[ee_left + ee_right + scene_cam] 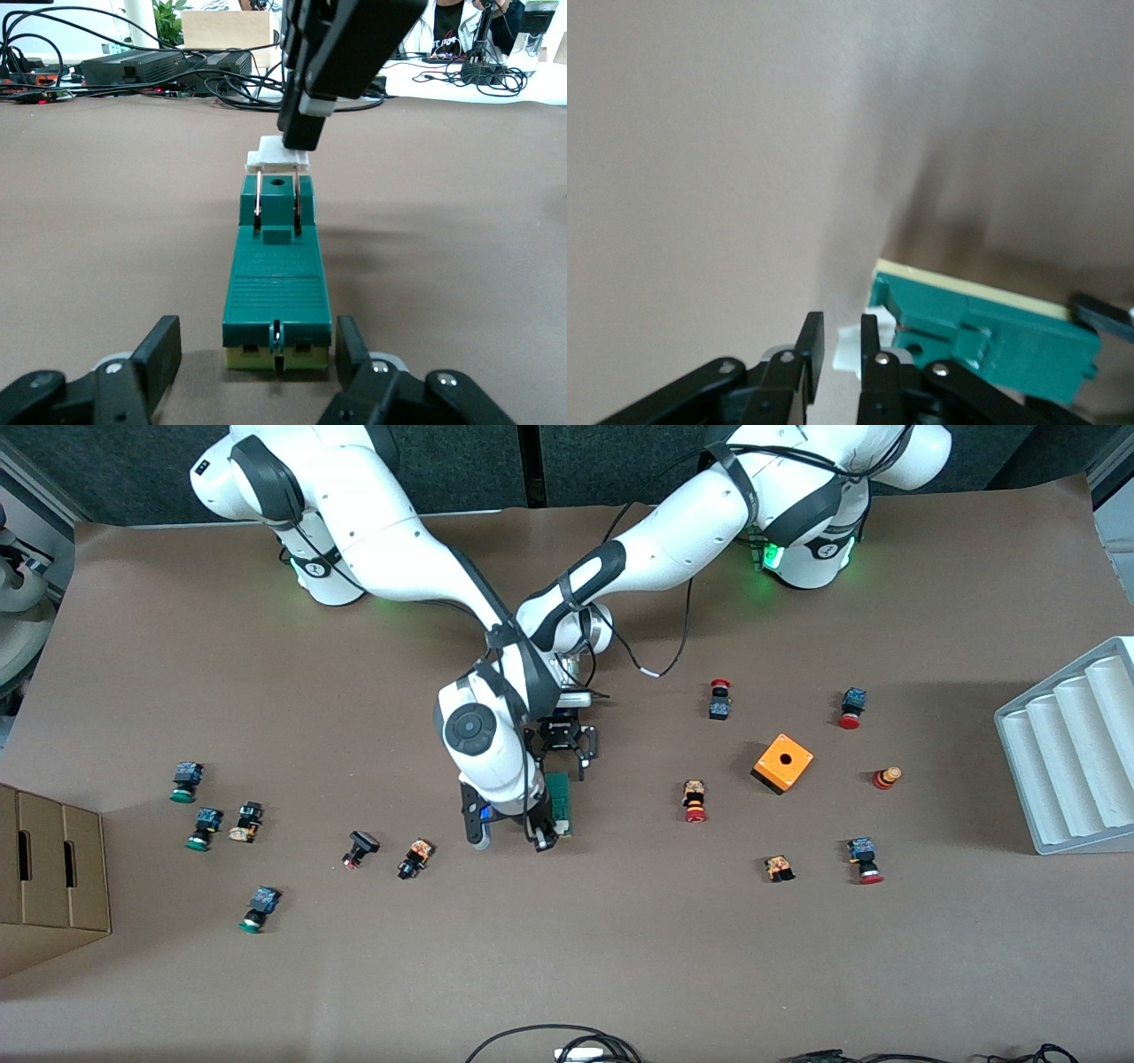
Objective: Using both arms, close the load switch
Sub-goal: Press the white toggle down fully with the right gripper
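Note:
The dark-green load switch [558,797] lies flat near the table's middle. My left gripper [564,769] is at the end of the switch farther from the front camera. In the left wrist view its fingers [159,354] stand open on either side of that end of the switch [276,292], with a gap on one side. My right gripper [542,834] is at the nearer end, over the white lever [276,159]. In the right wrist view the right gripper [842,319] is open by a narrow gap, with the lever [848,350] showing just past the tips.
Several green-capped push buttons [204,828] lie toward the right arm's end of the table. Several red-capped ones [695,802] and an orange box [783,763] lie toward the left arm's end. A cardboard box [53,868] and a white grooved tray [1072,753] stand at the two ends.

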